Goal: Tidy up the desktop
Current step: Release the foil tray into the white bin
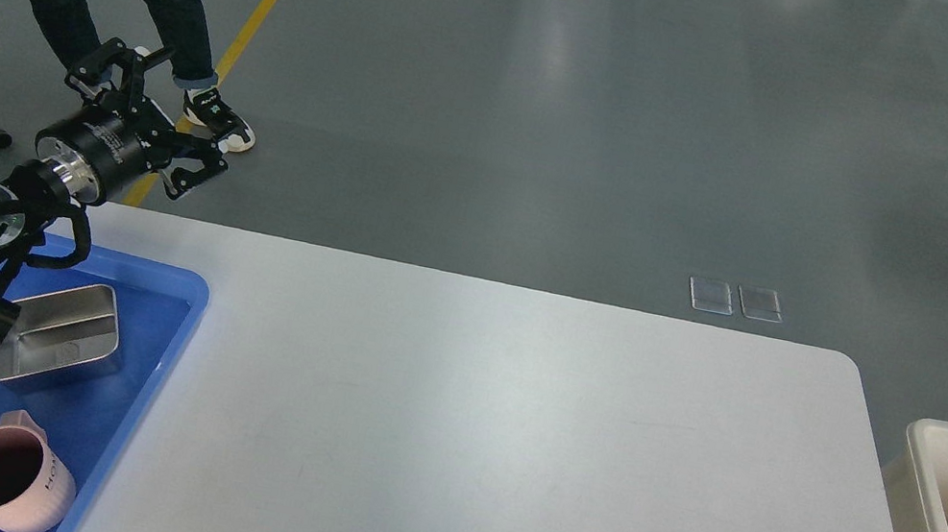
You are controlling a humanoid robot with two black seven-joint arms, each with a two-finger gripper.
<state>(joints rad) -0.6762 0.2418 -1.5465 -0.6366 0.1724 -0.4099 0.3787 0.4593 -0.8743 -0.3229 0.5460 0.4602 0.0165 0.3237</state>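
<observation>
Left gripper [160, 108] is seen raised beyond the far left corner of the desktop [482, 443], its fingers spread wide and holding nothing; the right gripper is not in view. The desktop, the largest item, fills the middle of the view, and no loose item is observed on its visible surface. At its left end a blue tray [167, 348] is noted, in which a metal container [67, 331] and a pink cup [22, 479] are held. To the right, off the table, a beige bin [926, 521] with foil items is recorded (contents only partly visible). The tidying is judged all but complete; only withdrawal of the arm appears to be left.
</observation>
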